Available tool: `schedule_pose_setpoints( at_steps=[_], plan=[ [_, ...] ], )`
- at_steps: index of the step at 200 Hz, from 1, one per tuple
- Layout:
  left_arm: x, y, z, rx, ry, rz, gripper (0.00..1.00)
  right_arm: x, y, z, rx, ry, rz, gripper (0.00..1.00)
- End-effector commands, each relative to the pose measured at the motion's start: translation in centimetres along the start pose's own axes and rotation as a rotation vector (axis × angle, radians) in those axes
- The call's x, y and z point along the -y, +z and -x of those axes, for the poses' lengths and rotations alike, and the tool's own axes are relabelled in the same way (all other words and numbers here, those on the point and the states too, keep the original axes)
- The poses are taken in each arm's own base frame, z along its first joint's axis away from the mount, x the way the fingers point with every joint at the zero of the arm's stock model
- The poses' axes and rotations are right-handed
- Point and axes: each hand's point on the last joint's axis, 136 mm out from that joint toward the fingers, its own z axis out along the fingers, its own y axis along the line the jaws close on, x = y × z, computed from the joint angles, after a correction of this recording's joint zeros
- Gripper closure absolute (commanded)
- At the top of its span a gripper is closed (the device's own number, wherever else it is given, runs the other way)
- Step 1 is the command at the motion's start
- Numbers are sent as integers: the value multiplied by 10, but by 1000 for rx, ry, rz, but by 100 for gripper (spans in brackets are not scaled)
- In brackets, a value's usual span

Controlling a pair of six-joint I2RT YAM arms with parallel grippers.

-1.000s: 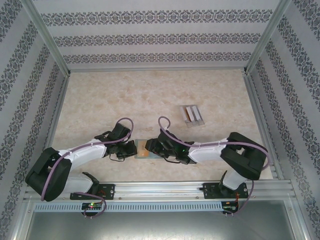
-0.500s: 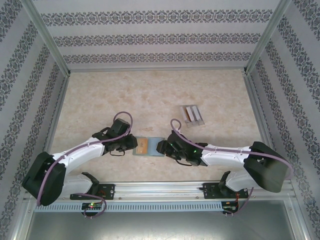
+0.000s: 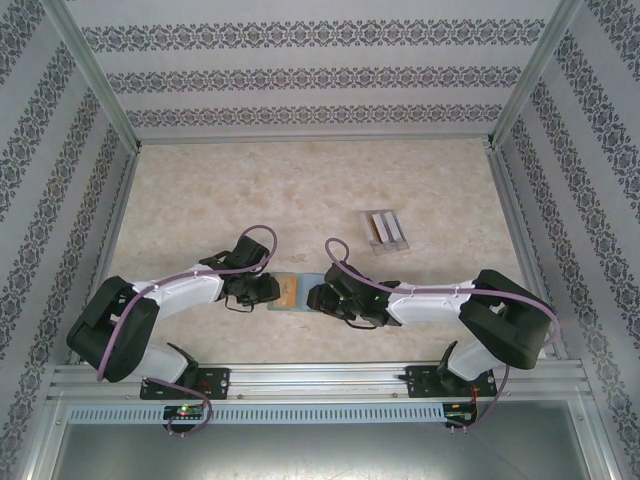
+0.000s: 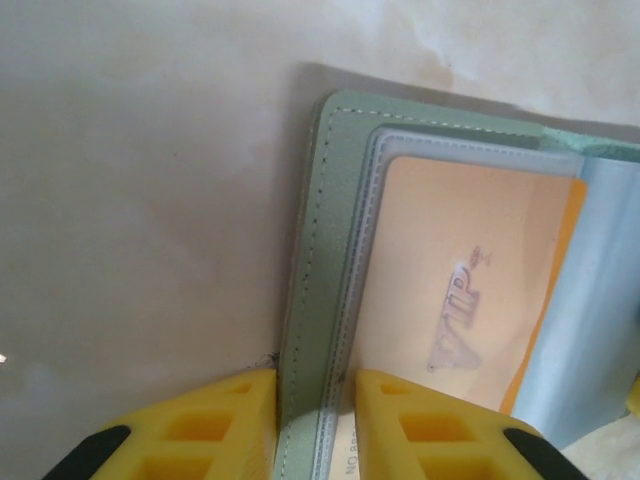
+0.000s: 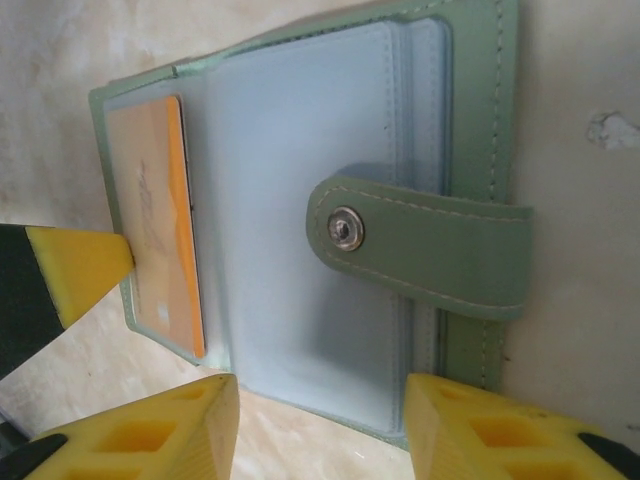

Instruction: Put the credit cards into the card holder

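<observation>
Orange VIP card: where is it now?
In the left wrist view the orange card sits in a clear sleeve of the green wallet, beside the left claw, at the near side of the table.

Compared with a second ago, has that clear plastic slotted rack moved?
No. The clear plastic slotted rack lies where it was, same gap from the beige table's right edge.

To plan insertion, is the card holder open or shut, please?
Open: the card holder lies spread, clear pockets and unfastened tab showing.

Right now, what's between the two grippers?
The open green card holder, an orange card in its pocket, lies between left gripper and right gripper; top view.
</observation>
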Motion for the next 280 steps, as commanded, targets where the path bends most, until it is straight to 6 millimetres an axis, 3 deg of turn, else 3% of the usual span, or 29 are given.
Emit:
schedule_pose_setpoints(
  at_steps=[1,75,95,108,124,150,198,280],
  plan=[
    [8,15,-18,-88,18,-64,76,-6,2,4,1,0,15,55],
    [6,12,-20,-82,10,-59,77,-2,-3,9,27,-29,-12,67],
    [5,12,-20,-80,6,-52,77,1,-7,10,31,-38,-35,65],
    [4,12,-20,-80,7,-46,77,12,-12,13,54,-32,-90,57],
    [2,13,-20,-75,-5,-40,77,25,-21,19,98,-26,-143,56],
    [3,14,-21,-77,-25,-50,79,17,-29,23,121,-52,-120,57],
    [4,13,-22,-77,-31,-51,81,0,-17,22,85,-62,-91,54],
    [8,12,-19,-81,-26,-57,82,10,2,15,42,-47,-124,56]
  ],
)
